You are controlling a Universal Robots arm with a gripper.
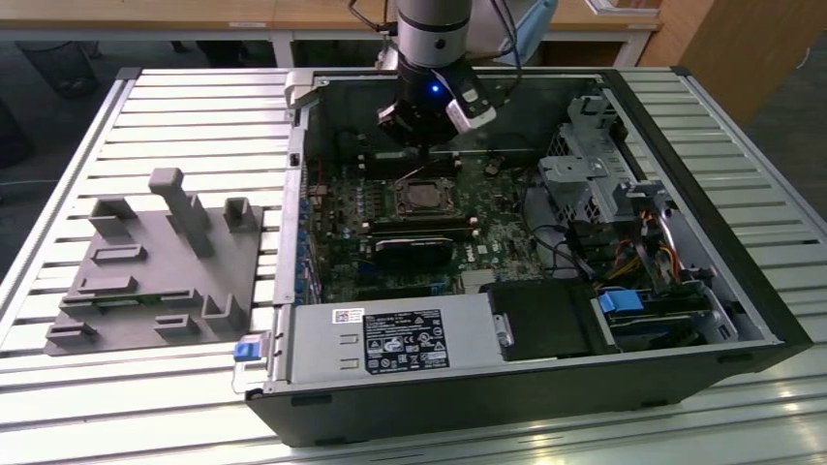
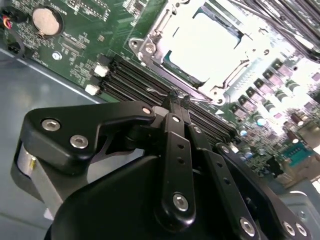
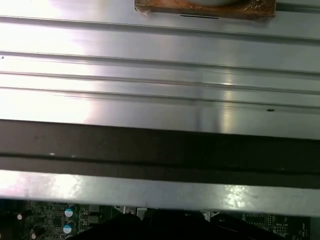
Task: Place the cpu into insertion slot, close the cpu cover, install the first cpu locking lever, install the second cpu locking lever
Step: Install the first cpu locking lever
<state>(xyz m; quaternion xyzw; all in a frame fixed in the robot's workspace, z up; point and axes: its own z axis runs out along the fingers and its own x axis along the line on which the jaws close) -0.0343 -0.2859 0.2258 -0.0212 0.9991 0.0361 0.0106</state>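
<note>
Jaws were pinched together with nothing between them; in the second wrist view the gripper (image 2: 178, 97) had both fingertips (image 2: 172, 95) meeting just over the black memory slots (image 2: 135, 80), beside the socket. Judging by that, closed tips suit pushing a lever or cover, not carrying a chip. The cpu (image 2: 207, 42) sat flat in the insertion slot (image 2: 172, 62), pale face up and washed out by glare. The cpu cover (image 2: 150, 47) looked like it lay down around the chip as a metal frame, though I couldn't tell if it was latched. A coin cell (image 2: 46, 20) sat on the green motherboard (image 2: 75, 47) well apart.

Exterior view: gripper (image 1: 420, 145) hung inside the open computer case (image 1: 723, 320), near its back wall and just behind the insertion slot (image 1: 424, 199). Case also held a black heatsink (image 1: 413, 254), the labelled power supply (image 1: 394, 341) at the front, and drive bays with cables (image 1: 633, 257) on the exterior view's right. A grey fixture block (image 1: 162, 266) sat on the slatted table (image 1: 155, 97), outside the case.

First wrist view: slatted table rails (image 3: 160, 75), the dark case edge (image 3: 160, 147), a strip of motherboard (image 3: 60, 220).
</note>
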